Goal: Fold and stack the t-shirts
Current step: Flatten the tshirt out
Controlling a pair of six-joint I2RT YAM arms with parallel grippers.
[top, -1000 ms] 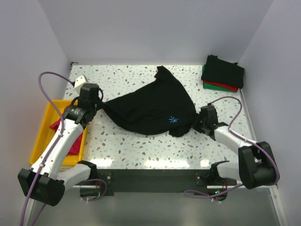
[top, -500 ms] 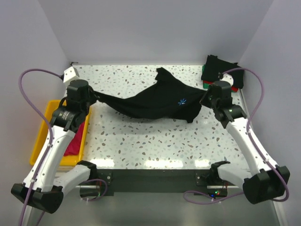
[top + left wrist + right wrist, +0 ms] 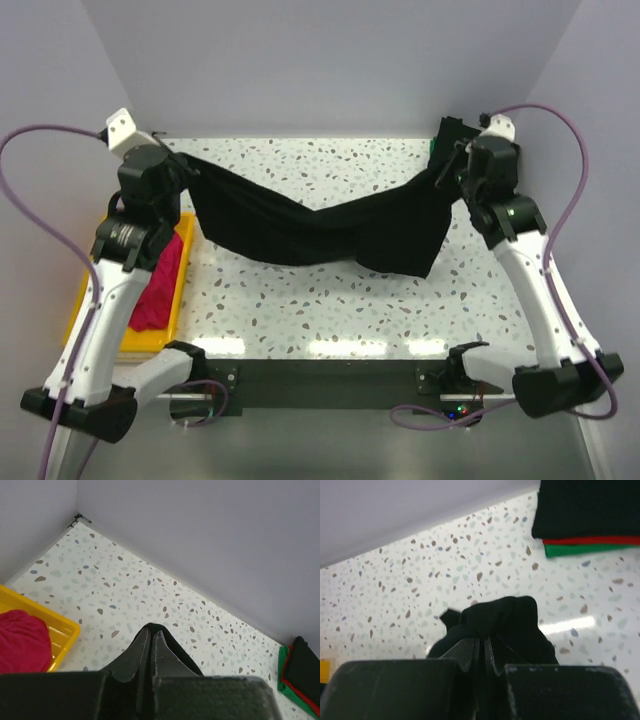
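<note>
Top external view: the left gripper (image 3: 188,168) is clenched on the left end of a large black soft cloth t-shirt (image 3: 300,225), and the right gripper (image 3: 447,178) is clenched on its right end. The shirt hangs between them as a sagging band, its long axis running left to right over the far half of the speckled white table (image 3: 330,300). I cannot tell whether the lowest cloth touches the table. Each arm has its own end, so neither is nearer. The coming move, I judge, is to raise the shirt higher and hold it up between the grippers. A folded stack of black, red and green shirts (image 3: 447,132) sits in the far right corner, just behind the right gripper. A yellow plastic tray (image 3: 88,290) at the left holds a crumpled magenta-pink shirt (image 3: 160,285).

Left wrist view: the fingers are pressed together. The cloth between them is hard to tell from the dark fingers.

Right wrist view: the jaws pinch a bunched knot of black cloth, with the stack beyond, to the far right.
</note>
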